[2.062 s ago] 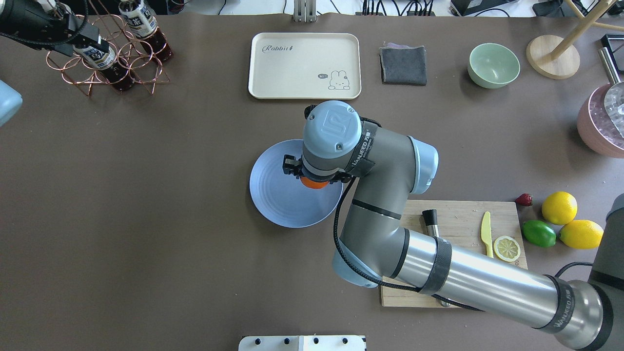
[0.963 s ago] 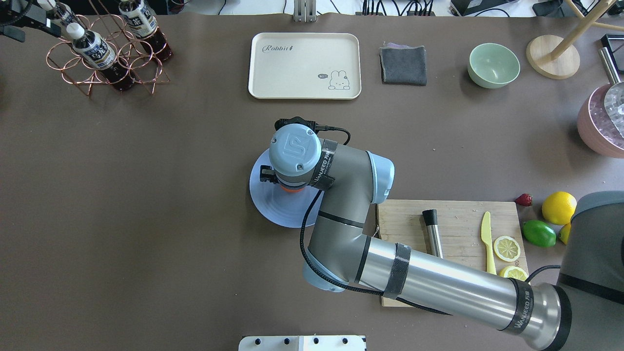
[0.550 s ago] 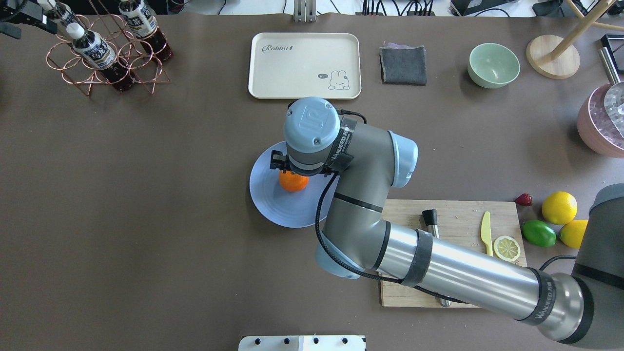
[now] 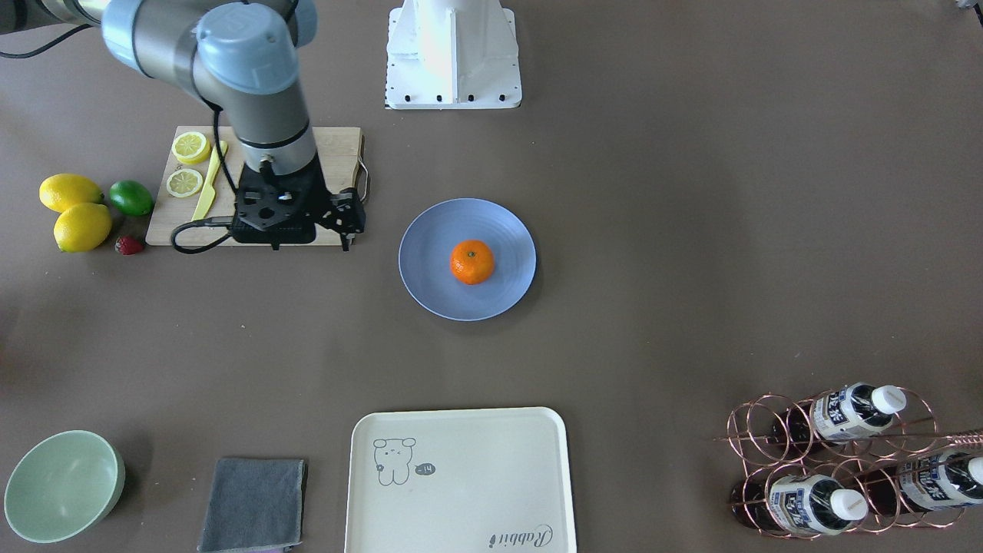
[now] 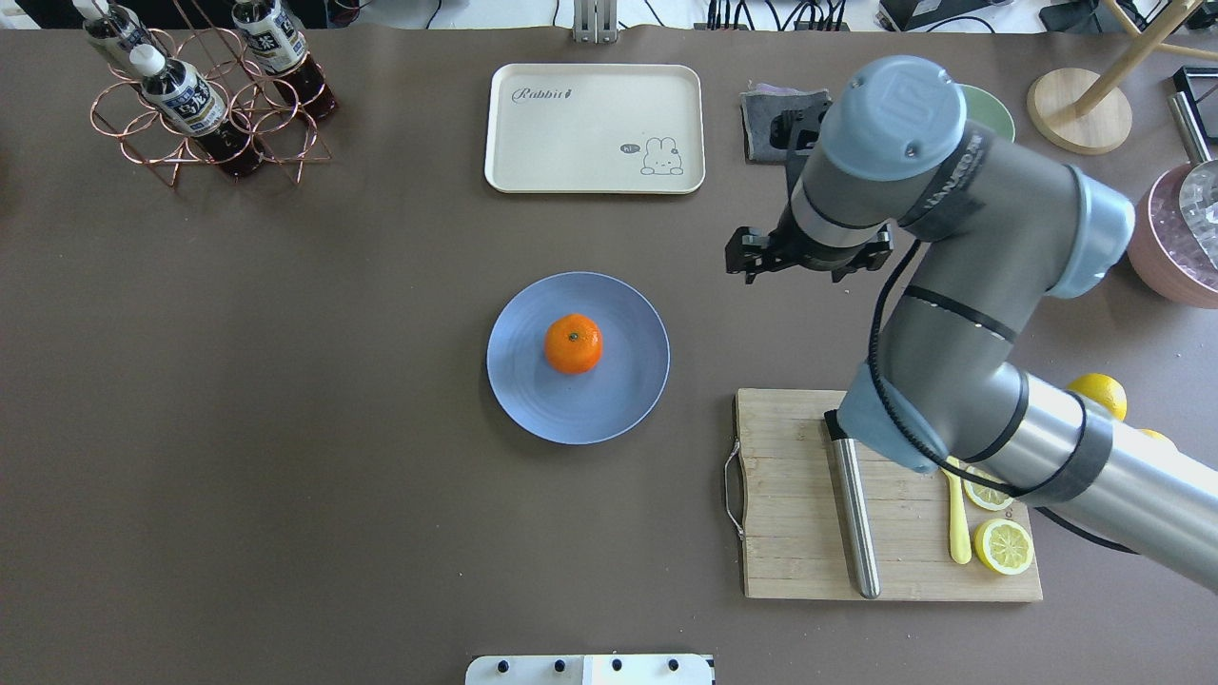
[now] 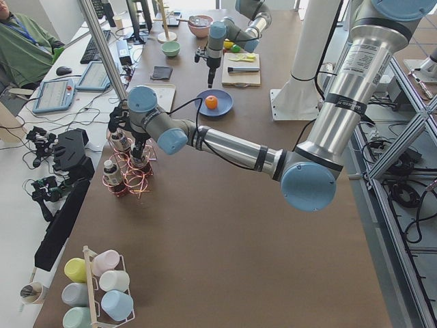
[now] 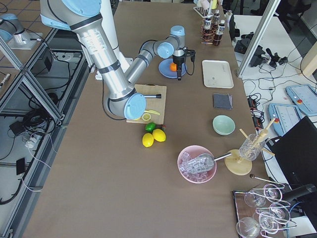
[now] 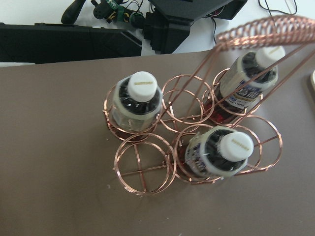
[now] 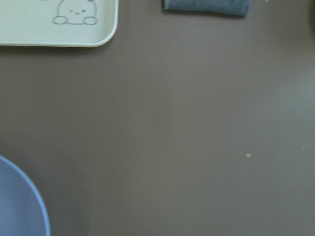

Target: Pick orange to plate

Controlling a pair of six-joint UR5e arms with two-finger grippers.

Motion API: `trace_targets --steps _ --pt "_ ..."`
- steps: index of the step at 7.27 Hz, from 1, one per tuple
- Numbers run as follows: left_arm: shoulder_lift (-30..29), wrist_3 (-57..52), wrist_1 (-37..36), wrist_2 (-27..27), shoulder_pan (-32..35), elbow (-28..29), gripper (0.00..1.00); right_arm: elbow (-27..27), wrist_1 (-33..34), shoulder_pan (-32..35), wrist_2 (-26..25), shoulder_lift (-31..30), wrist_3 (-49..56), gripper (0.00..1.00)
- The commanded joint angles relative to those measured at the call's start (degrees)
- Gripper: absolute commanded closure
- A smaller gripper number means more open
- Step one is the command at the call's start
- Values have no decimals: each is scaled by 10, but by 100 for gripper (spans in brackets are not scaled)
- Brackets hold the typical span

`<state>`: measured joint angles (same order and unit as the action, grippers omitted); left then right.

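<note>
Overhead exterior: orange point(image 5: 573, 342) on plate point(image 5: 571, 411); tray point(image 5: 497, 124), cutting board point(image 5: 790, 495) nearby, apart.

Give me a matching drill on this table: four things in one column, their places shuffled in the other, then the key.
Things
1. orange
2. knife
3. bottles
4. cloth

Places
A. in the copper rack
B. on the blue plate
C. between the tray and the green bowl
D. on the wooden board

Pairs: 1-B, 2-D, 3-A, 4-C
</note>
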<state>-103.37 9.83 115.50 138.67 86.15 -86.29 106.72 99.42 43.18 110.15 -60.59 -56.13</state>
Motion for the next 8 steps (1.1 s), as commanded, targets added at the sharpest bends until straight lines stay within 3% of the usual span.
trace_targets --steps 1,3,4,6,8 --pt "53 -69 1 5 59 -14 2 22 3 89 50 -80 124 0" --pt "80 -75 5 7 62 -22 2 19 4 228 129 -175 342 0" --pt "82 -75 0 2 61 -19 2 3 5 289 132 -212 453 0" --pt "86 -74 -51 2 56 -14 2 -63 15 411 184 -221 578 0" --pt "90 -74 -67 6 60 -1 2 -79 12 478 227 -259 639 0"
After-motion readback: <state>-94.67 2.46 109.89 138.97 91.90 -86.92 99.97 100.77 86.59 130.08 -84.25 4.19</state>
